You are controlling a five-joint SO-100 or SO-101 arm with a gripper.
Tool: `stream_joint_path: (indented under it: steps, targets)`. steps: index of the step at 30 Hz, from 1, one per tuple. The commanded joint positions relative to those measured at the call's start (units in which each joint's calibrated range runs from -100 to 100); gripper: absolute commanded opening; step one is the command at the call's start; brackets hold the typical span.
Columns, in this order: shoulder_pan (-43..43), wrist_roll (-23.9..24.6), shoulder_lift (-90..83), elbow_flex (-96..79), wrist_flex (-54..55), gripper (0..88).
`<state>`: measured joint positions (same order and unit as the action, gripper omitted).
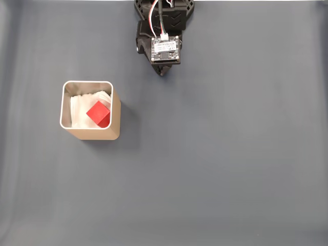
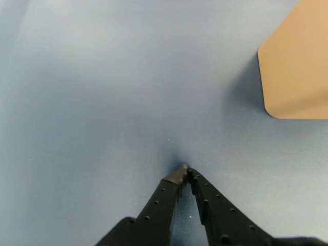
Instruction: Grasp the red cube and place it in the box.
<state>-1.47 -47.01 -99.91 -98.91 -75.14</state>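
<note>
The red cube (image 1: 98,113) lies inside the box (image 1: 116,110), on its white lining, tilted on a corner. The tan box stands at the left of the fixed view; its outer wall (image 2: 297,66) shows at the upper right of the wrist view. My gripper (image 1: 163,72) hangs at the top centre of the fixed view, well to the right of the box and apart from it. In the wrist view the gripper (image 2: 185,170) is shut, its two black fingertips touching with nothing between them, just above the grey-blue surface.
A plain grey-blue mat (image 1: 230,164) covers the whole table. The arm's wrist (image 1: 164,15) sits at the top edge of the fixed view.
</note>
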Motion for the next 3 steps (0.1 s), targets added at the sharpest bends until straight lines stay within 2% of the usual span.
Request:
stream_joint_path:
  steps: [1,3]
  targets:
    - [0.37,0.29,0.0,-0.91,-1.06,0.6]
    - [0.37,0.29,0.0,-0.91,-1.06,0.6]
